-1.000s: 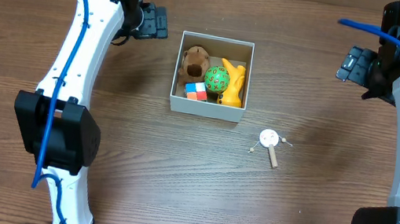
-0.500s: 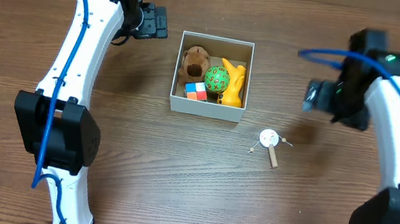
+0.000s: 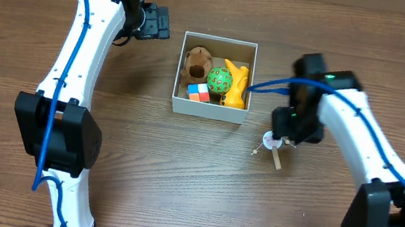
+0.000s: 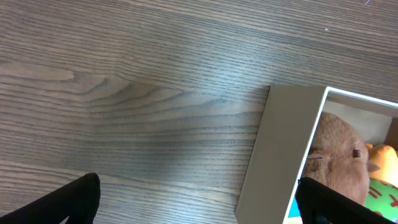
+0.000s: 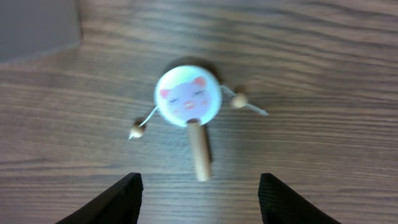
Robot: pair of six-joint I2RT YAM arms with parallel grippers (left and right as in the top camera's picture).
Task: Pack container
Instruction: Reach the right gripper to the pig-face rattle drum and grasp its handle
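The container point(image 3: 209, 111) is a square white-walled box at the table's middle; its wall also shows in the left wrist view point(image 4: 280, 149). It holds a brown plush point(image 3: 196, 62), a green ball point(image 3: 219, 79), a yellow toy point(image 3: 235, 84) and a small coloured cube point(image 3: 198, 92). A small pellet drum with a pig face and wooden handle point(image 3: 272, 146) lies on the table right of the box; it also shows in the right wrist view point(image 5: 188, 102). My right gripper point(image 5: 199, 196) is open, hovering just above the drum. My left gripper point(image 4: 199, 199) is open and empty, left of the box.
The wooden table point(image 3: 176, 182) stretches around the box. The left arm point(image 3: 85, 39) runs along the left side, the right arm point(image 3: 364, 162) along the right.
The right arm has swung in from the far right and down, bringing its gripper over the pellet drum. The left arm and the box have not moved.
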